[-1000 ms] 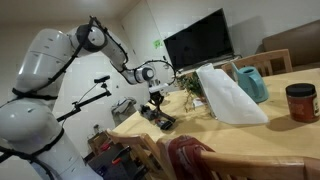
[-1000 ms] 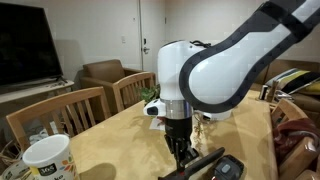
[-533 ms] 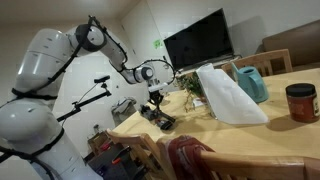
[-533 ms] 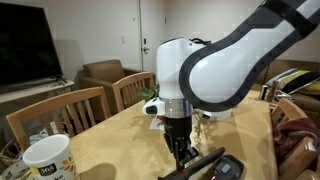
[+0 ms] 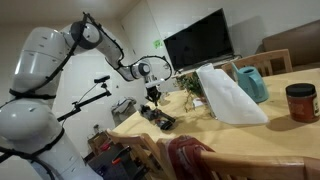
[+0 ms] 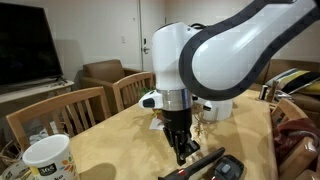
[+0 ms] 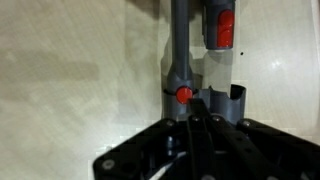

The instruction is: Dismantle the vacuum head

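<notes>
The vacuum head [image 5: 158,118] is a low black piece lying on the wooden table near its corner; it also shows in an exterior view [image 6: 203,162]. In the wrist view it appears as a grey tube [image 7: 180,45] with a red button [image 7: 184,94] and a second grey part with a red patch [image 7: 220,25]. My gripper [image 5: 153,94] hangs just above it, pointing straight down [image 6: 183,150]. In the wrist view the gripper [image 7: 192,104] has its fingers pressed together, with the tips just by the red button. It holds nothing.
A white paper towel roll, a teal jug [image 5: 250,82] and a black-lidded jar [image 5: 300,102] stand further along the table. A white mug [image 6: 45,160] sits near the table edge. Wooden chairs [image 6: 70,112] and a television [image 5: 198,42] surround the table.
The gripper has risen slightly above the vacuum head and the wrist has shifted a little. The vacuum head has not moved.
</notes>
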Controlling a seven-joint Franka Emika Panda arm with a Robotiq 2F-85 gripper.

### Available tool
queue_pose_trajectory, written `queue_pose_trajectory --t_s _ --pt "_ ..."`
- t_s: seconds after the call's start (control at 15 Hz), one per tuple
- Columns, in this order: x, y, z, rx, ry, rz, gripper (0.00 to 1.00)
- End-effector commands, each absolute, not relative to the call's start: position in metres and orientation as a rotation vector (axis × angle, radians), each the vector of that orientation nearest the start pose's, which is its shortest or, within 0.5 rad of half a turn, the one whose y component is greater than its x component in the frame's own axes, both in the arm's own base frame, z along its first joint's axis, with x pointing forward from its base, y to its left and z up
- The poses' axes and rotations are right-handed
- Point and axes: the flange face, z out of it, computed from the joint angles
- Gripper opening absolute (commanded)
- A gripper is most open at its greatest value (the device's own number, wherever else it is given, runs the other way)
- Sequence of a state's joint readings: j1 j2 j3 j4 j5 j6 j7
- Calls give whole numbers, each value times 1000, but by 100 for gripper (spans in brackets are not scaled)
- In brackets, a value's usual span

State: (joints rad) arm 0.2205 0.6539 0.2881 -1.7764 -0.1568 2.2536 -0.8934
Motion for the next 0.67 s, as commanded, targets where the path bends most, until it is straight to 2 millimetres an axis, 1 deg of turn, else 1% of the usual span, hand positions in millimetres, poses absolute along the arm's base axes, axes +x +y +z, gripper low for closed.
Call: queue_pose_trajectory --t_s 0.0,0.33,0.6 --pt "564 292 192 -2294 -2025 243 0" --pt "562 284 182 -2297 -2013 265 0" --pt "562 282 173 -2292 -2007 282 0"
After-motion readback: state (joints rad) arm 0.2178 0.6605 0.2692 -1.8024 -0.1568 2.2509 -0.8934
